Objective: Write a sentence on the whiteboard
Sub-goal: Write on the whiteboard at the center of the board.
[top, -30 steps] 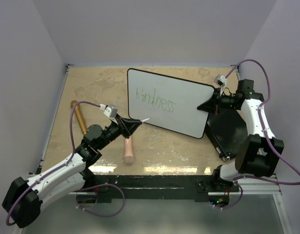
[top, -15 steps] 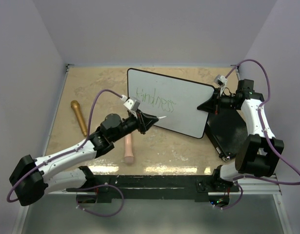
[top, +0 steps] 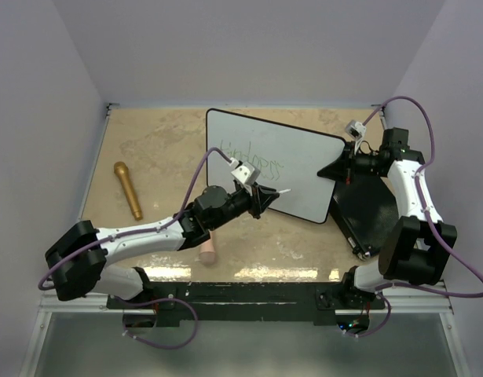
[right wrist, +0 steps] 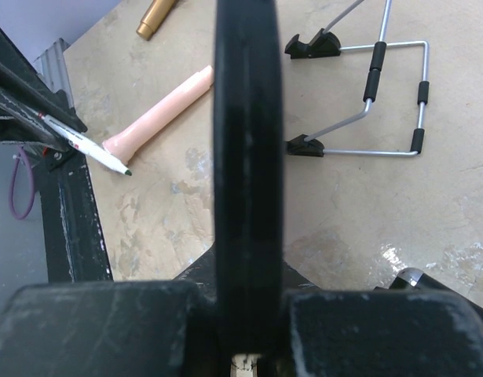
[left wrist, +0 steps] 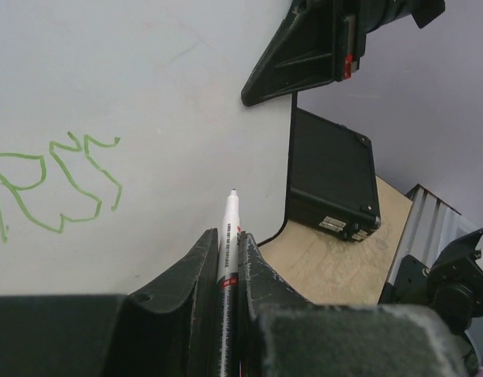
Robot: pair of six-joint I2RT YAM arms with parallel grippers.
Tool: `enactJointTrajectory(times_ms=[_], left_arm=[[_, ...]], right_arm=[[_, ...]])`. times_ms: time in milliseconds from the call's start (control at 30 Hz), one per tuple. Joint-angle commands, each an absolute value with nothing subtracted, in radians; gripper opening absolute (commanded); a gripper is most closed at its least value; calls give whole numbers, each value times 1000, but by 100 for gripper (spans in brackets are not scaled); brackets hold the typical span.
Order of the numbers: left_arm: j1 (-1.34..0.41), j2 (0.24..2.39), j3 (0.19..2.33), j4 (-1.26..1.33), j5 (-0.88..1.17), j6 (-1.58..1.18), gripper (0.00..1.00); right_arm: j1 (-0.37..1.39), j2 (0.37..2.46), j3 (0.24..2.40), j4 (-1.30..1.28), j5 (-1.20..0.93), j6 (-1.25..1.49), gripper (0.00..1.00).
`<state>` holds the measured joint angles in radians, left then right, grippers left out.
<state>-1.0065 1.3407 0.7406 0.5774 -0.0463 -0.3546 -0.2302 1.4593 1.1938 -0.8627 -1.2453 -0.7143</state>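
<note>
At the far left of the table a gold stick (top: 128,190) lies alone, and nearer the middle a pink stick (top: 207,248) lies partly under the left arm. The left claw (top: 265,196) reaches out over the lower part of the whiteboard (top: 304,149), its fingers pressed together and pinching a marker (left wrist: 228,224) that points forward with the cap off. The whiteboard stands tilted near the back middle of the table. The sentence (top: 251,163) on it is so far one line of thin green letters across the upper left half. In the left wrist view the marker tip sits to the right of the last green letters (left wrist: 68,184); I cannot tell whether it touches the surface. At the board's right edge the right claw (top: 338,167) is clamped shut on the rim (right wrist: 247,157), holding the board steady. A wire stand (right wrist: 382,94) rests on the table behind it. Furthest right, a black case (top: 372,212) lies flat beside the board. My reading is that the first word is done and the second is about to start, so the task looks less than half finished. The next move calls for setting the tip lightly on bare white below the first line, with room left for the rest. The right claw should hold firm so the board does not shift under the strokes.
</note>
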Motion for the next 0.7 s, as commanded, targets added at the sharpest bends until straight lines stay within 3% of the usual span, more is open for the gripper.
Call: enactJointTrajectory(times_ms=[0,667], left_arm=[[-1015,1388,782,758,-127,-327,0],[-1015,1485,813,796,-161,-347,0]], right_arm=[[-235,1427,1198,-784,-1195,-716,0],[-235,1414,1195,-779,-1196,-712,0]])
